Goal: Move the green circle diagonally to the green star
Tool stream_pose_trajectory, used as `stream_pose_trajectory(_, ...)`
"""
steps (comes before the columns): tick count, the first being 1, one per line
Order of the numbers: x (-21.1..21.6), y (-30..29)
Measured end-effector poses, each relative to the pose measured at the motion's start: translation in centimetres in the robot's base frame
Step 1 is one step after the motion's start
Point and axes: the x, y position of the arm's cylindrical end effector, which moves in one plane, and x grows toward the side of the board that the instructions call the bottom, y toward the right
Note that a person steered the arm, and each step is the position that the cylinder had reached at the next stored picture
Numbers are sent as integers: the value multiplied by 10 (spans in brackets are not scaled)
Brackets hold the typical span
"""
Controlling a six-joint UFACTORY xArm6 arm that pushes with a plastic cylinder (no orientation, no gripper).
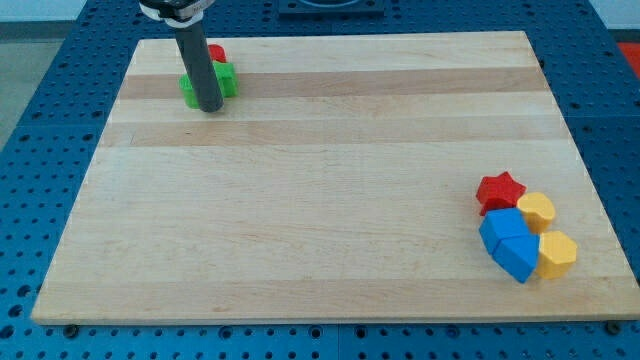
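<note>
My tip (211, 108) rests on the board near the view's top left. Green block material shows on both sides of the rod: a piece at its left (187, 90) and a piece at its right (228, 79). The rod hides the middle, so I cannot tell whether this is one green block or two, or which shape is which. The tip sits at the lower edge of this green mass, touching or nearly touching it. A red block (216, 52) lies just above the green, partly hidden by the rod.
At the view's lower right is a tight cluster: a red star (500, 190), a yellow block (537, 210), two blue blocks (500, 228) (518, 256) and another yellow block (557, 253). The wooden board (320, 200) sits on a blue perforated table.
</note>
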Motion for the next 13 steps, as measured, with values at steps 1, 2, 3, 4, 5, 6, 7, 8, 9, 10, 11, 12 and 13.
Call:
stream_pose_trajectory(1, -13, -22)
stream_pose_trajectory(2, -45, -62)
stream_pose_trajectory(3, -56, -92)
stream_pose_trajectory(4, -57, -94)
stream_pose_trajectory(5, -53, -94)
stream_pose_trajectory(6, -55, -134)
stream_pose_trajectory(7, -58, -140)
stream_pose_trajectory(8, -61, -140)
stream_pose_trajectory(9, -134, -131)
stream_pose_trajectory(10, -142, -122)
stream_pose_trajectory(11, -128, -122)
stream_pose_trajectory(12, -101, -119)
stream_pose_trajectory(13, -34, -56)
